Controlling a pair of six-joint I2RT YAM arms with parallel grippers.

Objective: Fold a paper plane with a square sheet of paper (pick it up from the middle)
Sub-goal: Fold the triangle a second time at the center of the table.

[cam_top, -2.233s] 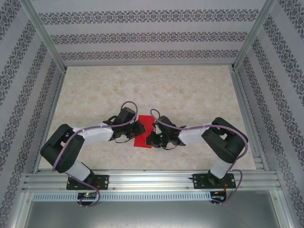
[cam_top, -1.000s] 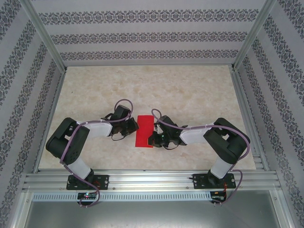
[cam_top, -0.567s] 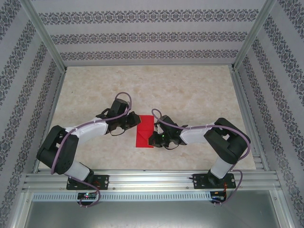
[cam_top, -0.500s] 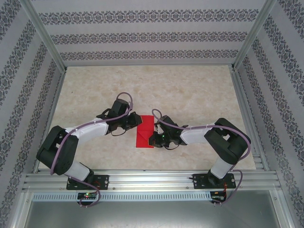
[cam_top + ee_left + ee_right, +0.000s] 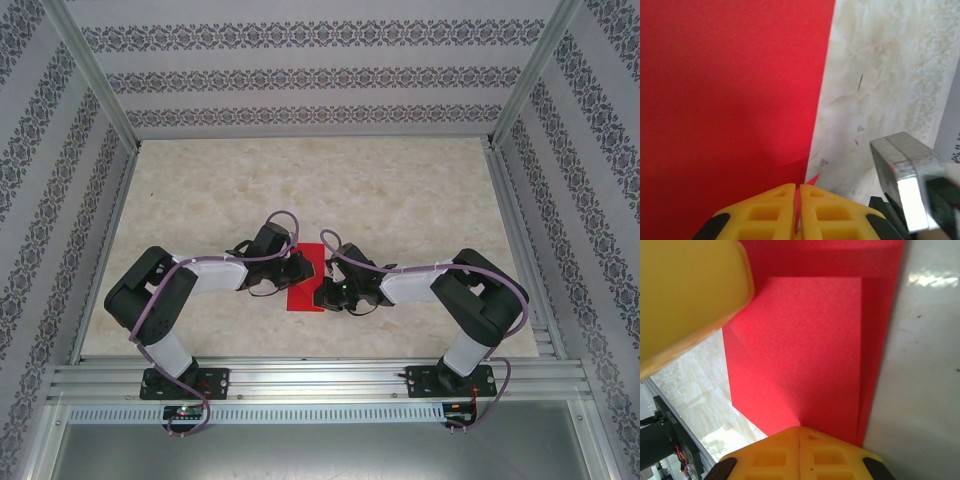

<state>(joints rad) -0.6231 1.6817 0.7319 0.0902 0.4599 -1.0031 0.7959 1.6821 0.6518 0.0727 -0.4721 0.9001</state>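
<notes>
The left claw (image 5: 797,189) is slightly open over the smooth, folded red square sheet of paper (image 5: 725,100); the right claw (image 5: 799,431), fingers together, is touching it.

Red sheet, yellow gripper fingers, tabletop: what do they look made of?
Red folded sheet: thin matte paper, likely; it has sharp creases and layered edges. Left gripper's yellow fingers: probably moulded plastic, with recessed pockets and a dull sheen. Beige tabletop: marble-patterned and slightly glossy; laminate or vinyl, can't tell.
</notes>
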